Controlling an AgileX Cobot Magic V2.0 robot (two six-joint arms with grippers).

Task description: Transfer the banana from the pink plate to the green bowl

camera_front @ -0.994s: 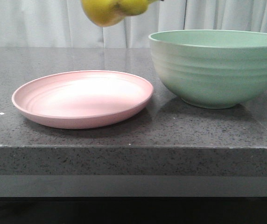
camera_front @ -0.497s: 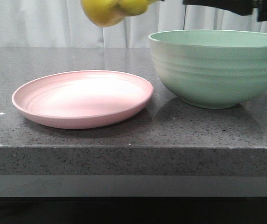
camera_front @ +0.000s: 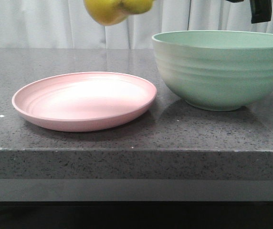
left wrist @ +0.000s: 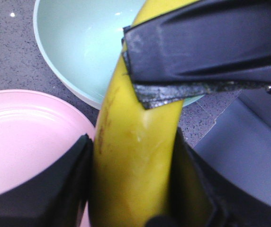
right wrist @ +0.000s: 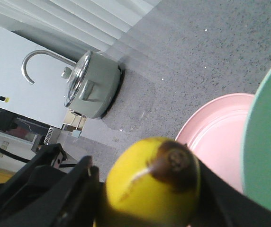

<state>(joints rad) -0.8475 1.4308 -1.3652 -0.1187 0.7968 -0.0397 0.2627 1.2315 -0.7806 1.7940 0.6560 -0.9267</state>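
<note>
The banana [camera_front: 115, 9] hangs high above the table, over the far edge of the empty pink plate [camera_front: 79, 125] and left of the green bowl [camera_front: 222, 71]. In the left wrist view my left gripper [left wrist: 133, 153] is shut on the banana [left wrist: 135, 179], with the plate [left wrist: 22, 137] and bowl [left wrist: 83, 42] below. A finger of my right gripper [left wrist: 206, 47] lies across the banana's upper part. In the right wrist view my right gripper [right wrist: 149, 175] is closing on the banana's dark-tipped end [right wrist: 149, 184], above the plate [right wrist: 221, 127] and bowl [right wrist: 268, 142].
A dark arm part [camera_front: 260, 10] shows above the bowl at the top right. A grey lidded pot [right wrist: 90, 85] and a white box [right wrist: 26, 71] stand beyond the table's left side. The table's front edge [camera_front: 136, 150] runs close to the plate.
The dark arm part came into the top right of the front view, then moved to the left. The banana shifted slightly, and its stem tip left the frame.
</note>
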